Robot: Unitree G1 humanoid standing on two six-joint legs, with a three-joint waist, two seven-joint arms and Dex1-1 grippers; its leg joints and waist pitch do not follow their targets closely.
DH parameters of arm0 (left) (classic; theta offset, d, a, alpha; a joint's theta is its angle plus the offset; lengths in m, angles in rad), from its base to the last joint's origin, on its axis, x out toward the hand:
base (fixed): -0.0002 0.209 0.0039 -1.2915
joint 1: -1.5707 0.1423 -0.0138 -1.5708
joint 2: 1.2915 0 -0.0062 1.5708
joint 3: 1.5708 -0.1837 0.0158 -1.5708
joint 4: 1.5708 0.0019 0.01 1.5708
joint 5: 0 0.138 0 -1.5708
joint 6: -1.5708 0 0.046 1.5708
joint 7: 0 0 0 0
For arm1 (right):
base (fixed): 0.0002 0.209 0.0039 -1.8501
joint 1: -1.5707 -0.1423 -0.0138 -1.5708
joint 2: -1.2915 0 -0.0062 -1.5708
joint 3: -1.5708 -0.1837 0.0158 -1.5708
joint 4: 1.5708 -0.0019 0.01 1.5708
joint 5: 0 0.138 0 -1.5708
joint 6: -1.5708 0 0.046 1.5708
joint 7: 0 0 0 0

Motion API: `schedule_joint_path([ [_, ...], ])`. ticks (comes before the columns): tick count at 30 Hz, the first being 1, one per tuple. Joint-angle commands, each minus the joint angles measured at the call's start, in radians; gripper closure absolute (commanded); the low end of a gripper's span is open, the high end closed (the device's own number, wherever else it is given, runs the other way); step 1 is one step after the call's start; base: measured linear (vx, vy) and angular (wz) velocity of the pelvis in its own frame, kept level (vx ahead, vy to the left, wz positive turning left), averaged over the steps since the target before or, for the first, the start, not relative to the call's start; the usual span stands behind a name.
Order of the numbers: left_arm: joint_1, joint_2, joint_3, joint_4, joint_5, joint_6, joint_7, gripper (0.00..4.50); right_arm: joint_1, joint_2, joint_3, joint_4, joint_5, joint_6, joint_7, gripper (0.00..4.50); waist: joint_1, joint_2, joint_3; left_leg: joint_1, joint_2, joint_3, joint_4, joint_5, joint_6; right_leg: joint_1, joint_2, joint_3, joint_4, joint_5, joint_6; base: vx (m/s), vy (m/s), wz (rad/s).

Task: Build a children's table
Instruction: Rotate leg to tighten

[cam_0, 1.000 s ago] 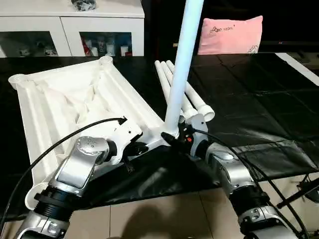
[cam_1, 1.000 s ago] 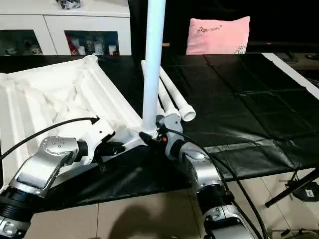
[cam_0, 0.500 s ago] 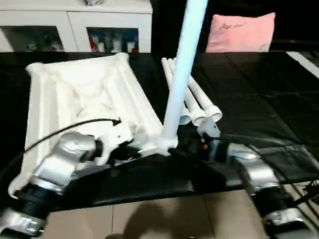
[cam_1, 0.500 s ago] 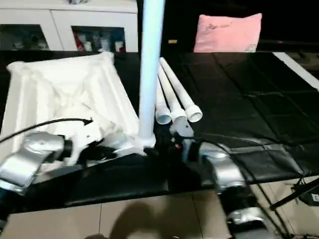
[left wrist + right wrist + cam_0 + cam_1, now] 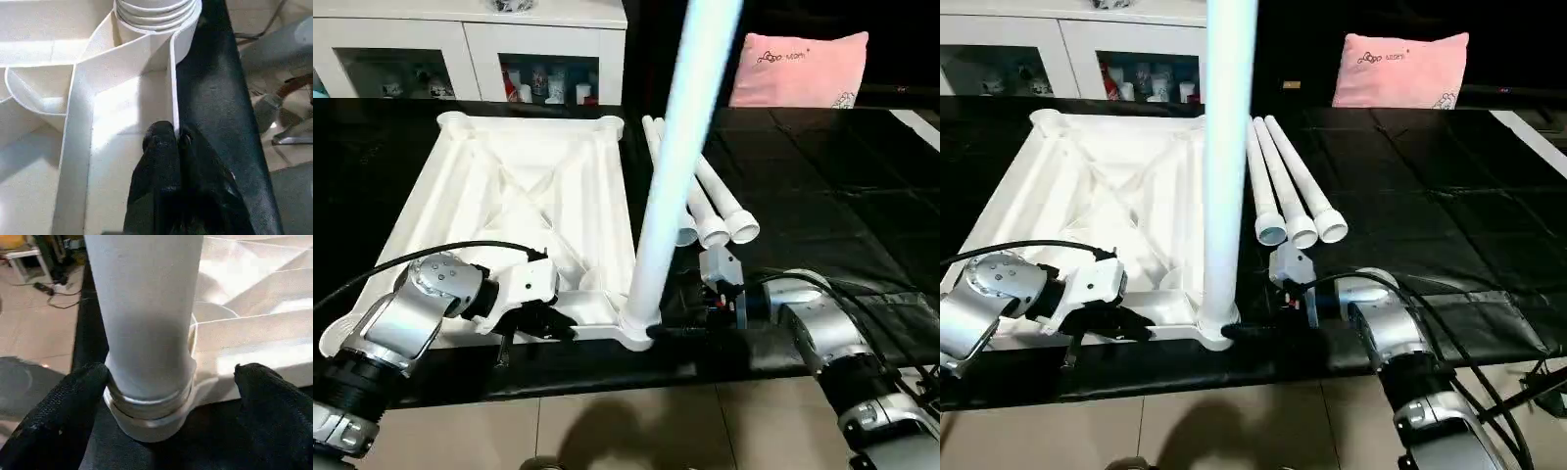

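1. Left gripper [image 5: 171,147]: fingers pinched together on the thin edge wall of the tabletop [image 5: 524,211], near its front corner.
2. Right gripper [image 5: 166,396]: fingers wide apart, either side of the upright leg [image 5: 680,147] at its base, not clamping.
3. Upright leg sits in the tabletop's near right corner socket [image 5: 146,421].
4. Tabletop lies ribbed side up on the black sheet [image 5: 822,186].
5. Three spare legs [image 5: 1288,191] lie side by side just right of the tabletop.
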Motion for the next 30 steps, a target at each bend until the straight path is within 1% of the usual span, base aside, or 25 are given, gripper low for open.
schedule_joint_path([
  [1,-0.013,-0.012,-0.047,-0.006,0.003,-0.026,-0.05,4.5,-0.013,-0.001,0.013,0.002,0.01,0.012,0.034,0.32,-0.002,0.015,-0.066,0.003,0.032,-0.001,-0.066,-0.164,0.04,0.057,-0.073,0.062,-0.061,-0.135,-0.22,0.0,0.0,0.0],
  [3,-0.014,-0.012,-0.048,-0.004,0.004,-0.029,-0.052,4.5,-0.014,0.0,0.015,0.003,0.01,0.014,0.041,0.5,0.0,0.015,-0.065,0.003,0.032,-0.001,-0.067,-0.165,0.038,0.056,-0.073,0.062,-0.062,-0.14,-0.218,0.0,0.0,0.0],
  [4,-0.017,-0.012,-0.05,0.003,0.004,-0.037,-0.056,4.5,-0.016,0.001,0.014,0.008,0.012,0.015,0.047,0.5,0.001,0.015,-0.066,0.003,0.032,-0.001,-0.066,-0.166,0.037,0.056,-0.073,0.061,-0.062,-0.143,-0.216,0.0,0.0,0.0],
  [6,-0.022,-0.011,-0.054,0.016,0.003,-0.052,-0.062,4.5,-0.018,0.004,0.013,0.017,0.013,0.011,0.059,0.76,0.002,0.016,-0.066,0.002,0.031,-0.002,-0.067,-0.171,0.035,0.057,-0.074,0.061,-0.063,-0.153,-0.213,0.0,0.0,0.0],
  [13,-0.027,-0.013,-0.066,0.03,0.013,-0.071,-0.071,4.5,-0.018,0.01,0.021,0.029,0.014,0.0,0.077,1.32,0.002,0.016,-0.065,0.002,0.032,-0.003,-0.067,-0.183,0.027,0.057,-0.074,0.061,-0.065,-0.18,-0.203,0.0,0.0,0.0],
  [15,-0.028,-0.013,-0.067,0.031,0.013,-0.073,-0.072,4.5,-0.018,0.012,0.021,0.031,0.014,-0.003,0.078,1.59,0.002,0.016,-0.065,0.002,0.031,-0.003,-0.067,-0.183,0.027,0.056,-0.075,0.061,-0.065,-0.181,-0.203,0.0,0.0,0.0],
  [19,-0.029,-0.014,-0.072,0.031,0.013,-0.079,-0.074,4.5,-0.019,0.022,0.022,0.034,0.012,-0.01,0.081,1.71,0.002,0.016,-0.065,0.001,0.032,-0.004,-0.067,-0.186,0.025,0.057,-0.075,0.061,-0.065,-0.193,-0.2,0.0,0.0,0.0],
  [21,-0.029,-0.014,-0.074,0.029,0.012,-0.08,-0.075,4.5,-0.018,0.026,0.023,0.032,0.012,-0.01,0.083,1.87,0.003,0.016,-0.065,0.001,0.032,-0.003,-0.067,-0.181,0.026,0.056,-0.074,0.061,-0.064,-0.186,-0.202,0.0,0.0,0.0],
  [23,-0.029,-0.015,-0.075,0.029,0.013,-0.082,-0.074,4.5,-0.017,0.027,0.024,0.032,0.012,-0.011,0.084,1.87,0.002,0.016,-0.066,0.002,0.032,-0.003,-0.067,-0.179,0.026,0.056,-0.074,0.061,-0.064,-0.179,-0.204,0.0,0.0,0.0],
  [24,-0.027,-0.017,-0.078,0.029,0.018,-0.081,-0.068,4.5,-0.009,0.029,0.027,0.023,0.013,-0.007,0.089,1.89,0.003,0.018,-0.066,0.002,0.032,-0.003,-0.067,-0.181,0.026,0.055,-0.073,0.061,-0.063,-0.175,-0.206,0.0,0.0,0.0],
  [25,-0.027,-0.019,-0.079,0.029,0.021,-0.079,-0.063,4.5,-0.005,0.029,0.028,0.019,0.015,-0.004,0.091,1.9,0.003,0.018,-0.066,0.003,0.032,-0.003,-0.067,-0.181,0.026,0.055,-0.074,0.061,-0.063,-0.173,-0.206,0.0,0.0,0.0],
  [26,-0.025,-0.022,-0.077,0.032,0.025,-0.07,-0.05,4.5,0.006,0.028,0.032,0.008,0.015,0.001,0.092,1.9,0.003,0.022,-0.067,0.003,0.032,-0.003,-0.066,-0.181,0.025,0.055,-0.074,0.061,-0.063,-0.168,-0.209,0.0,0.0,0.0],
  [28,-0.02,-0.027,-0.072,0.035,0.03,-0.055,-0.028,4.5,0.029,0.026,0.038,-0.01,0.016,0.002,0.091,1.9,0.003,0.02,-0.066,0.003,0.032,-0.003,-0.067,-0.187,0.024,0.056,-0.073,0.061,-0.064,-0.171,-0.205,0.0,0.0,0.0],
  [29,-0.016,-0.031,-0.066,0.036,0.031,-0.046,-0.01,4.5,0.043,0.027,0.039,-0.018,0.016,0.009,0.08,1.9,0.005,0.023,-0.066,0.004,0.032,-0.004,-0.067,-0.188,0.024,0.055,-0.074,0.061,-0.064,-0.174,-0.205,0.0,0.0,0.0],
  [30,-0.013,-0.033,-0.061,0.036,0.03,-0.039,0.0,4.5,0.051,0.028,0.039,-0.023,0.015,0.013,0.072,1.9,0.006,0.021,-0.064,0.004,0.032,-0.003,-0.068,-0.197,0.023,0.055,-0.073,0.061,-0.067,-0.186,-0.202,0.0,0.0,0.0],
])
